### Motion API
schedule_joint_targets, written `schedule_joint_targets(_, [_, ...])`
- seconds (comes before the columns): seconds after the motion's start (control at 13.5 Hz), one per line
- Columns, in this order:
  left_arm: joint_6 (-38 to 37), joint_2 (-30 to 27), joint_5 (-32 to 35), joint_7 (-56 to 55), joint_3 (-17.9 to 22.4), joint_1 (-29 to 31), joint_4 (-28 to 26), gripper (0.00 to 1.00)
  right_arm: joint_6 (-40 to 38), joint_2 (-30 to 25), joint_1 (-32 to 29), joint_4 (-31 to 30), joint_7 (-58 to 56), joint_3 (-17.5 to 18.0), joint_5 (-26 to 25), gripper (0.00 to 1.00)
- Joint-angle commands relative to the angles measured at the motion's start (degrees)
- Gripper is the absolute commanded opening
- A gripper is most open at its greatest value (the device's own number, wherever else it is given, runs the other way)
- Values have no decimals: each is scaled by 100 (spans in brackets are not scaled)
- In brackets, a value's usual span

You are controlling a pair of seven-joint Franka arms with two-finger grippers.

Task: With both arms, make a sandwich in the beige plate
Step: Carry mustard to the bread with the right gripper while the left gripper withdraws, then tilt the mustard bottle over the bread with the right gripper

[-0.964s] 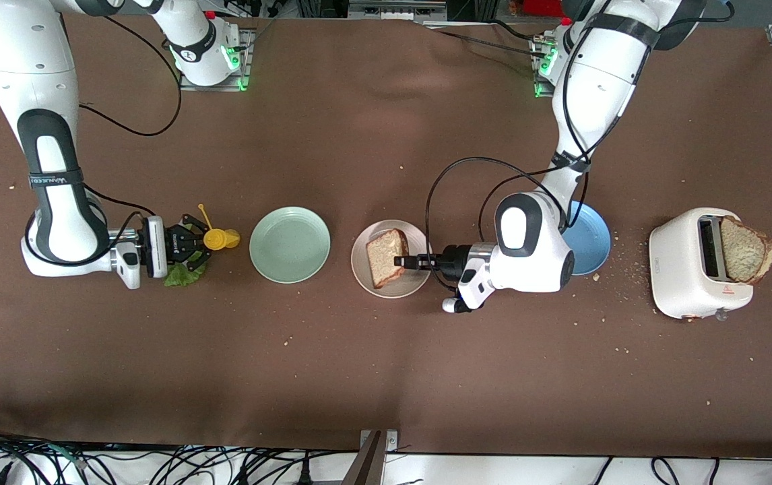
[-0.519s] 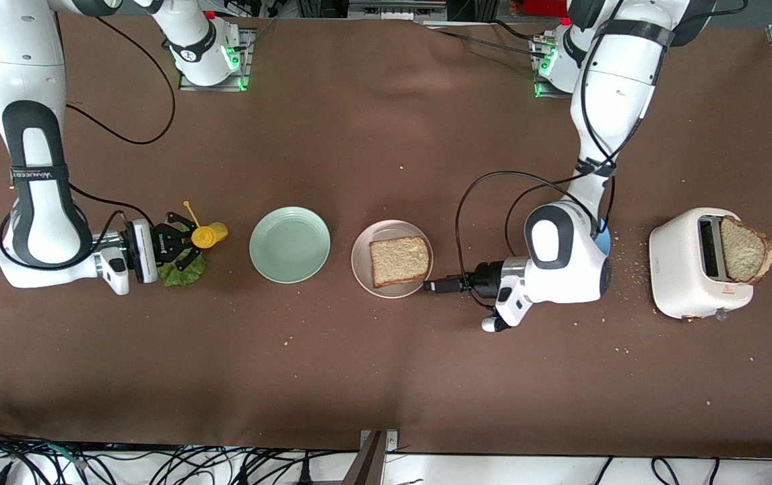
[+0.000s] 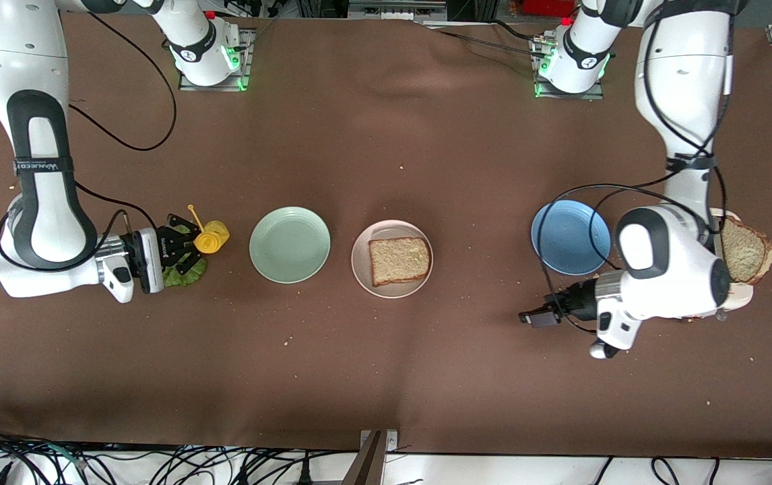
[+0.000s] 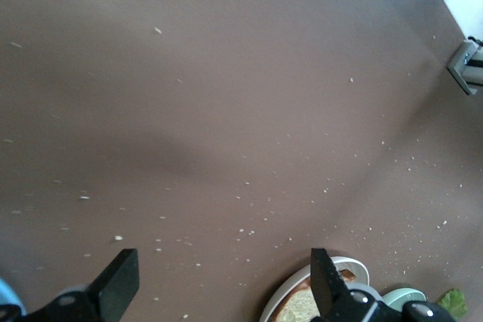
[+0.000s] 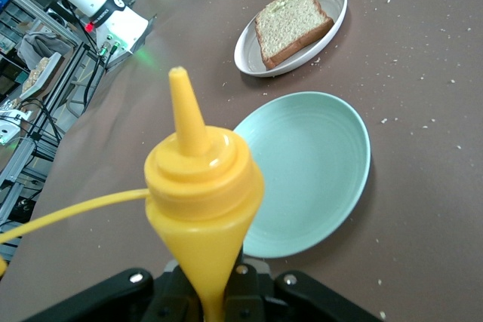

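The beige plate [image 3: 362,273] sits mid-table with one toasted bread slice [image 3: 398,260] lying flat on it. A second slice [image 3: 748,250] stands in the toaster. The lettuce leaf [image 3: 187,275] lies on the table under my right gripper [image 3: 187,246], which is shut on a yellow sauce bottle [image 3: 211,237] at the right arm's end. My left gripper [image 3: 538,318] is open and empty over bare table near the blue plate [image 3: 570,237]. The left wrist view shows its fingers [image 4: 121,286] apart, with the beige plate's rim [image 4: 283,305] past them. The right wrist view shows the bottle [image 5: 202,186], plate [image 5: 336,1] and slice [image 5: 293,24].
A mint-green plate [image 3: 290,244] lies between the bottle and the beige plate and shows in the middle of the right wrist view [image 5: 309,171]. The white toaster [image 3: 742,294] at the left arm's end is mostly hidden by the left arm. Crumbs lie around it.
My left gripper let go of the bread slice, which now lies flat on the beige plate, and moved away toward the toaster. My right gripper shifted slightly with the bottle.
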Motion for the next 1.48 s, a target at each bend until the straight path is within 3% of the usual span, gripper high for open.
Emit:
schedule_joint_targets(0.0, [-678,-297,459,578,-60,626,72,100,-50,-73,526,408,1165,3,-421,11])
schedule_joint_targets(0.37, [-794,-868,2251,652,-42,883,72,100,712,-73,1862,743,3232,-6,-1518,11])
schedule_joint_targets(0.67, [-917,-1300,2437,669,-51,1025,98,100,1364,-73,2741,770,4488,-6,-2792,10])
schedule_joint_targets(1.04, [-1190,-1941,3385,660,-130,1007,98,100,1382,-38,3577,779,5940,-6,-4462,10])
schedule_joint_targets(1.26, [-1627,-2415,3493,695,-77,1033,98,100,1339,32,4042,779,6521,-6,-5360,10])
schedule_joint_targets(1.41, [-1647,-2443,3493,678,-77,1024,90,100,1303,50,4324,770,6978,-6,-6018,10])
